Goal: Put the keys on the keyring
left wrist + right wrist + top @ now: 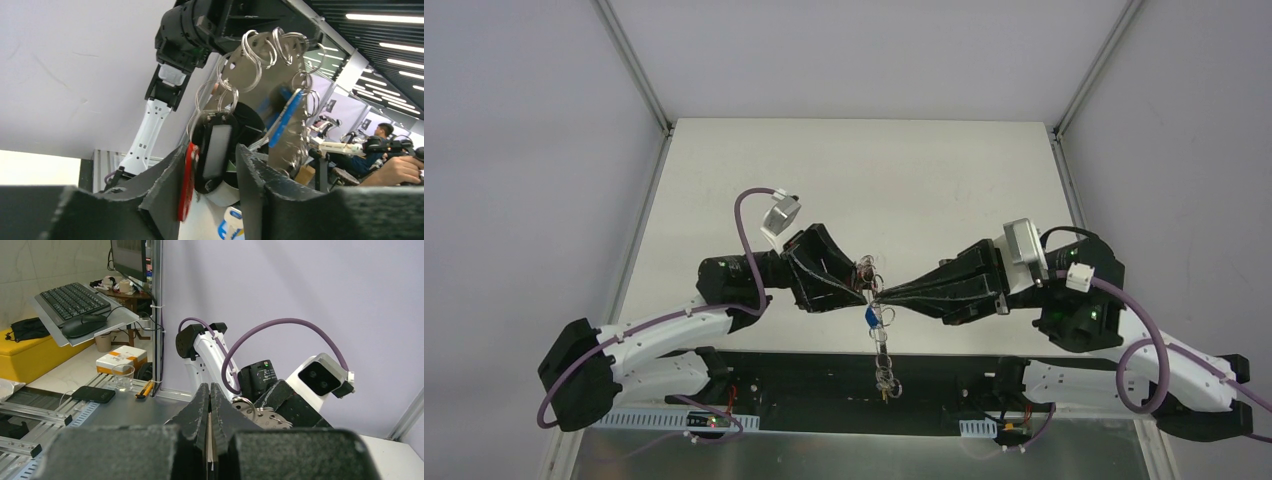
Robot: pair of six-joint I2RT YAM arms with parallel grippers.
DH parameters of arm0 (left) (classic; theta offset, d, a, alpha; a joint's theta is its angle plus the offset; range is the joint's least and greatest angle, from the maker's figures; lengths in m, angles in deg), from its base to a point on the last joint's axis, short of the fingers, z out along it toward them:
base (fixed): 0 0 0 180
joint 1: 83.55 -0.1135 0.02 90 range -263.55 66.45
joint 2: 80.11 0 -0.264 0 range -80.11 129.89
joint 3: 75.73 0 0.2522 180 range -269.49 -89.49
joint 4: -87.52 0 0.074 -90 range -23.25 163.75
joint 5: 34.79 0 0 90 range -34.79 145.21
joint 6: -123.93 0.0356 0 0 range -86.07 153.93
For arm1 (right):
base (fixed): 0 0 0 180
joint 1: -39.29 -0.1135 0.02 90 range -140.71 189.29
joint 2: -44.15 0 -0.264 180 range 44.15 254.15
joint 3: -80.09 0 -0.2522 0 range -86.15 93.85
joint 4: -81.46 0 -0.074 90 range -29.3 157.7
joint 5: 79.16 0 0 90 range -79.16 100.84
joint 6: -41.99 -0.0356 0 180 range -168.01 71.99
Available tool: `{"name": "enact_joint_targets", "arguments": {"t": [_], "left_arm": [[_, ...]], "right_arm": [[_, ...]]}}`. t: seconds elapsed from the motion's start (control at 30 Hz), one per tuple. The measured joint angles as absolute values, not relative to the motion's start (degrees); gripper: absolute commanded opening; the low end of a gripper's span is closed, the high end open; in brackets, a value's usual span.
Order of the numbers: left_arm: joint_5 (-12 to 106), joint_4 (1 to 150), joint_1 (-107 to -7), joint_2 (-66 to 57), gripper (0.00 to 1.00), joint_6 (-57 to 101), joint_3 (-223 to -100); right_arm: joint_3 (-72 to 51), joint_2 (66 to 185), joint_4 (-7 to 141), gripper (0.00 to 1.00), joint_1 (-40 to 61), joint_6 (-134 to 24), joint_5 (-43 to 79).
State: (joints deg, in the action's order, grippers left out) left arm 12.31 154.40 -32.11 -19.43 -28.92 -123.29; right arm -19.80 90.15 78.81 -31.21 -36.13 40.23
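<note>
Where I hold station: above the middle of the table's [824, 170] near edge.
Right gripper [210, 410]: fingers pressed together; on what, I cannot see.
Left gripper [210, 150]: red key [187, 175] between its fingers; grip unclear.
Keyring [882, 350]: hangs beneath both tips, blue key [872, 317] on it.
Risk: I judge a slack pinch would drop the chain.
Hidden: the wire's opening.

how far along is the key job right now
Done: the blue key already hangs on the keyring. In hand: the right gripper is shut at its top, and the left gripper seems to pinch the red key. Left: getting that one on, if it isn't yet; a small yellow key shows at the chain's bottom end.
</note>
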Motion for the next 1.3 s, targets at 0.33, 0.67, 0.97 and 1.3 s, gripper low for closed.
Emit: {"name": "enact_joint_targets", "arguments": {"t": [0.33, 0.67, 0.97, 1.3], "left_arm": [[10.1, 154.5, -32.1, -20.6, 0.14, -29.1, -123.3], [8.1, 154.7, -32.2, -22.5, 0.00, -29.4, -123.3], [7.4, 151.8, -32.2, -24.8, 0.00, -27.5, -123.3], [7.5, 137.0, -32.2, -31.5, 0.00, -18.4, -123.4]], "right_arm": [[-22.4, 88.3, 80.8, 0.00, -31.4, -35.3, 37.6], [-26.4, 85.0, 82.5, 0.00, -31.4, -34.3, 32.1], [-30.9, 79.1, 78.4, 0.15, -31.4, -33.4, 23.0], [-37.4, 67.0, 70.2, 0.42, -31.4, -34.5, 9.3]]}}
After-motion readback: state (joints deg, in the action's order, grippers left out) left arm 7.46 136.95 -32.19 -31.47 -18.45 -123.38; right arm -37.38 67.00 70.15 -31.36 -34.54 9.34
